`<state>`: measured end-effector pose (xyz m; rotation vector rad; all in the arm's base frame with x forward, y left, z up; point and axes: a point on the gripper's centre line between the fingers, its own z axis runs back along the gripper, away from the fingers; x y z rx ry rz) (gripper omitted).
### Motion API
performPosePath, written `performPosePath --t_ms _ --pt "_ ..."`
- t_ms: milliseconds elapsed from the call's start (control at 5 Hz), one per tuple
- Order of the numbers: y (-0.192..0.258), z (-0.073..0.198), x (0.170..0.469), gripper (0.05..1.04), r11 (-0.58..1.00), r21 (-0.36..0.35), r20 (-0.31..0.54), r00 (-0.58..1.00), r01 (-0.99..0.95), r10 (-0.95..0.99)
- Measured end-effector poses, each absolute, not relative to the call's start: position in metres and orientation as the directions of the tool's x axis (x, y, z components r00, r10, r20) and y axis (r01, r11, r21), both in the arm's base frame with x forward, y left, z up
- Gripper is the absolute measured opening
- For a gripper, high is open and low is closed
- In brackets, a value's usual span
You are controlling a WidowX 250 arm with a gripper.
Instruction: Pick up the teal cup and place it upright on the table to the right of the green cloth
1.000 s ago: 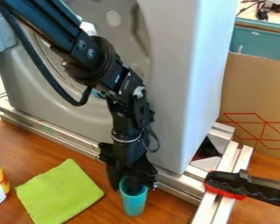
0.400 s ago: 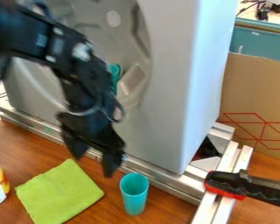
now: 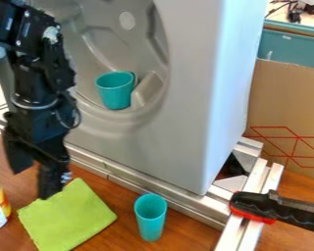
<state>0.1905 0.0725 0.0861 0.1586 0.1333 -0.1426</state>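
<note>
The gripper [image 3: 34, 181], its fingers parted and empty, is hanging near a green cloth [image 3: 71, 218], which is lying flat on the wooden table [image 3: 114, 239]. Probably light and limp, the cloth is best inviting a pinch at a corner. The wrist [image 3: 38, 93] is pointing downward, the arm [image 3: 30, 27] bending from the upper left.
</note>
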Motion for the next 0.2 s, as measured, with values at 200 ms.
performPosePath --t_ms 200 --pt "0.0896 0.0870 0.1892 1.001 0.977 0.164 -0.136 0.984 0.134 -0.112"
